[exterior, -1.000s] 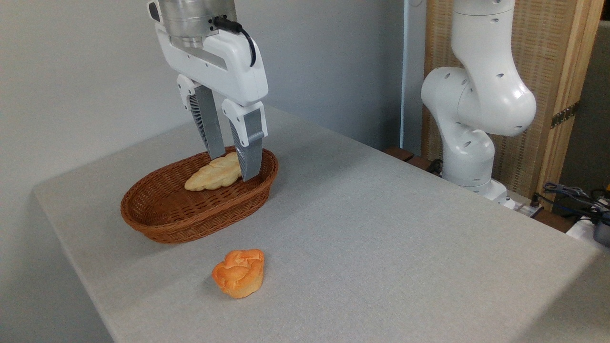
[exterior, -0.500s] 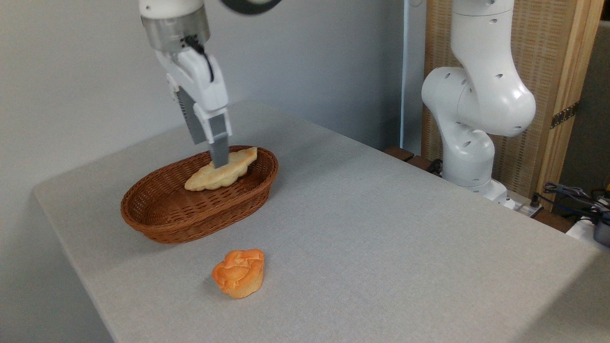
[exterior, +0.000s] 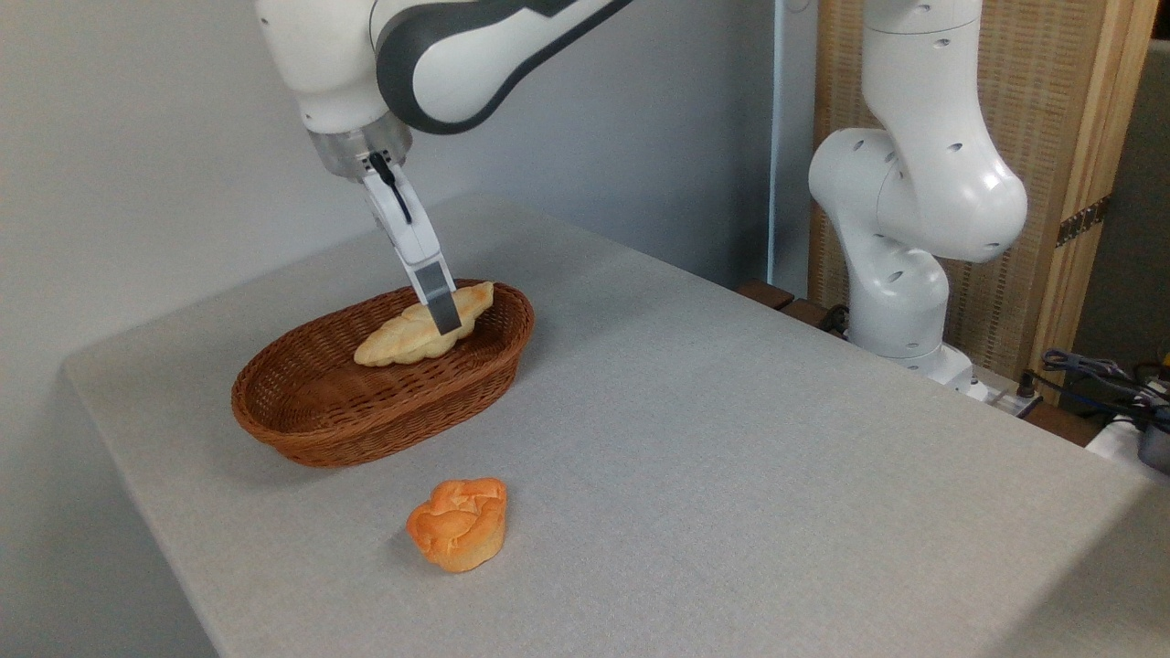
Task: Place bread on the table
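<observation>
Since a second ago I have turned my wrist, so my gripper (exterior: 445,320) now shows edge-on where both fingers once faced the camera with a gap between them. My arm (exterior: 475,41) has come into the upper left of the frame, slanting down toward the basket (exterior: 366,411). Only one finger (exterior: 437,291) can be seen, its tip in front of the middle of the bread (exterior: 402,338); whether my jaws are spread or clamped on the loaf, I cannot tell from this side.

The bread lies in the basket's right half, in the left centre of the frame, unmoved. Its long axis runs from lower left to upper right, one pointed end aimed at the rim on the upper right.

The bun (exterior: 459,523) sits on the table (exterior: 731,439), lower centre, apart from the basket.
</observation>
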Controlling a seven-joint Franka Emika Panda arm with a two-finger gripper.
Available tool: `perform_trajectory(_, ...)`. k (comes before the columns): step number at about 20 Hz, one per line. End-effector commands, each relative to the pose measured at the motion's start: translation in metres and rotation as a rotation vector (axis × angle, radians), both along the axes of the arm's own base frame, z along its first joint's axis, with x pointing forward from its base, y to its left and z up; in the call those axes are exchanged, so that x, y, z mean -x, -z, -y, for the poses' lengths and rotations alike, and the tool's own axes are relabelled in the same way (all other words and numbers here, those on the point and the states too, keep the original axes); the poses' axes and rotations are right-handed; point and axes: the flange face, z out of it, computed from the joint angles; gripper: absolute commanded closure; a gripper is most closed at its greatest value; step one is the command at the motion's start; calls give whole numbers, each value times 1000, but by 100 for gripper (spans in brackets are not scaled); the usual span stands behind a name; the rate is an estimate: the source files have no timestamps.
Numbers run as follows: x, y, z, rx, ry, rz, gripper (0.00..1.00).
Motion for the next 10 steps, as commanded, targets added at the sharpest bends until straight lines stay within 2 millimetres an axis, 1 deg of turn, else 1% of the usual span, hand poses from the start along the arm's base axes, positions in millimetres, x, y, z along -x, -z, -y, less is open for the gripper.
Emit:
perform_trajectory(1, 2, 14, 8, 18, -5, -25, 0)
perform_trajectory(4, 1, 22, 14, 78, -46, -49, 0)
perform_trajectory(6, 0, 32, 15, 95, -79, -33, 0)
perform_trajectory(8, 6, 46, 26, 97, -82, -35, 0)
perform_trajectory(10, 9, 55, 28, 94, -82, -33, 0)
